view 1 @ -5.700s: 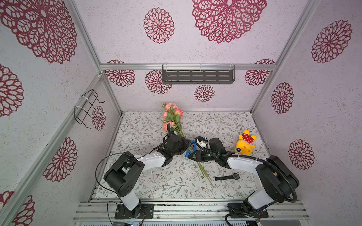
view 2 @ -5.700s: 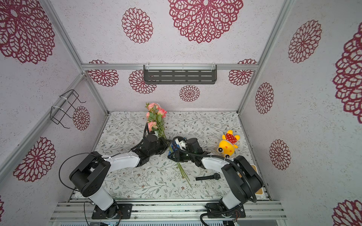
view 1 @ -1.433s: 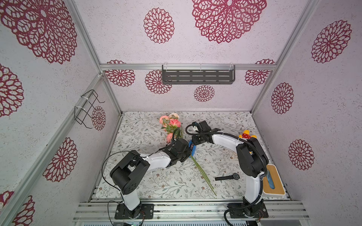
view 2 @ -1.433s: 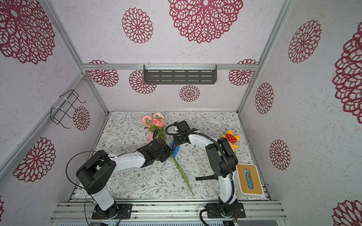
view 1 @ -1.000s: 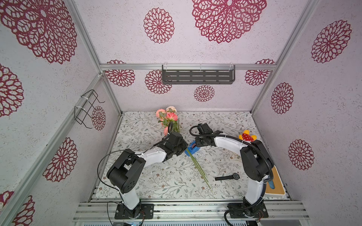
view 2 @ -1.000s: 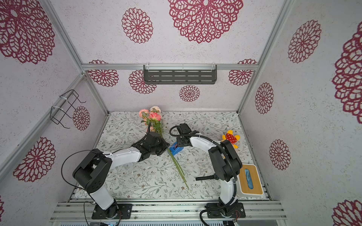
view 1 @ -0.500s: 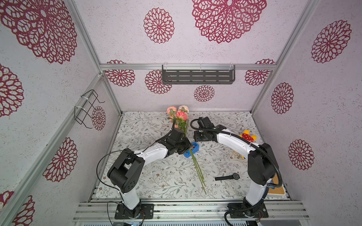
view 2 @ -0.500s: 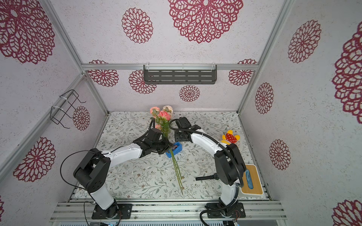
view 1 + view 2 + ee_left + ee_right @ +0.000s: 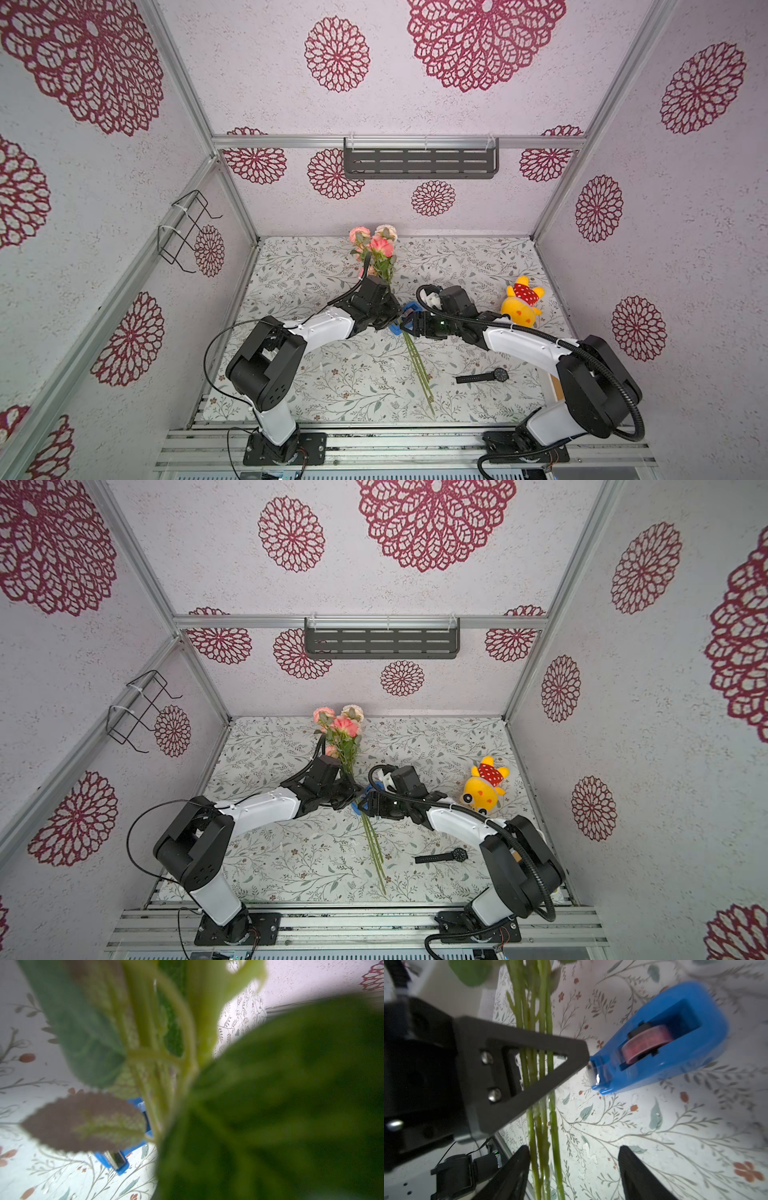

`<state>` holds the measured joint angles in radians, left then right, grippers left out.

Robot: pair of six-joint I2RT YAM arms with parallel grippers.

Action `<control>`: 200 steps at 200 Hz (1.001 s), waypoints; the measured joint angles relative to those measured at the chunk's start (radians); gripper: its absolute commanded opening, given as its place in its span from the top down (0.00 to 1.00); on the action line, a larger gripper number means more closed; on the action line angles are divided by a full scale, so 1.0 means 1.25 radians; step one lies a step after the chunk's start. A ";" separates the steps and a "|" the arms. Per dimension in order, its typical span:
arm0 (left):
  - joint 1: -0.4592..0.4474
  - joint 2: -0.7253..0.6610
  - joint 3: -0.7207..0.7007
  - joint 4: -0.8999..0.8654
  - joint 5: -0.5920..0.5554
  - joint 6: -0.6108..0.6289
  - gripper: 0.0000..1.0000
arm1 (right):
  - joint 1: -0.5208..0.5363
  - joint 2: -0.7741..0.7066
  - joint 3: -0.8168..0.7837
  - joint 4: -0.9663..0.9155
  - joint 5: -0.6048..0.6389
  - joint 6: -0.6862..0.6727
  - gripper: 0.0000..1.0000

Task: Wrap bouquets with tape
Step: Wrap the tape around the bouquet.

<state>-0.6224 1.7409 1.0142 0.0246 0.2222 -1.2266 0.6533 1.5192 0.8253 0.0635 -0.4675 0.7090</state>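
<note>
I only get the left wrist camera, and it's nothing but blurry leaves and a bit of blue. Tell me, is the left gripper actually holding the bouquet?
Observer: Yes. In both top views the left gripper is shut on the bouquet, gripping its stems below the leaves.
Operator: And the right gripper?
Observer: The right gripper is open and holds nothing. Its wrist view shows the stems passing close by one of its fingers.
Operator: Is there any tape in that blue thing?
Observer: Yes. The tape dispenser beside the stems carries a tape roll with a reddish core.
</note>
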 measured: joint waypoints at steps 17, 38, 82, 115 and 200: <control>-0.001 0.000 -0.002 0.020 -0.006 -0.004 1.00 | 0.014 0.015 -0.009 0.051 -0.023 0.015 0.44; -0.001 -0.006 -0.015 0.039 -0.020 -0.010 1.00 | 0.024 0.020 -0.028 0.123 -0.046 0.037 0.63; -0.009 -0.025 -0.052 0.067 -0.051 -0.026 0.91 | 0.028 0.012 -0.069 0.171 -0.049 0.034 0.99; -0.023 -0.027 -0.056 0.077 -0.078 -0.033 0.68 | 0.063 -0.016 -0.027 0.046 0.042 -0.053 1.00; -0.051 -0.035 -0.018 -0.021 -0.136 -0.066 0.61 | 0.180 -0.011 0.129 -0.237 0.333 -0.257 1.00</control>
<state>-0.6865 1.6970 0.9920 -0.0013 0.0525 -1.3090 0.8783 1.5051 0.9867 -0.2333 -0.0517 0.3878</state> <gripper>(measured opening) 0.438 0.076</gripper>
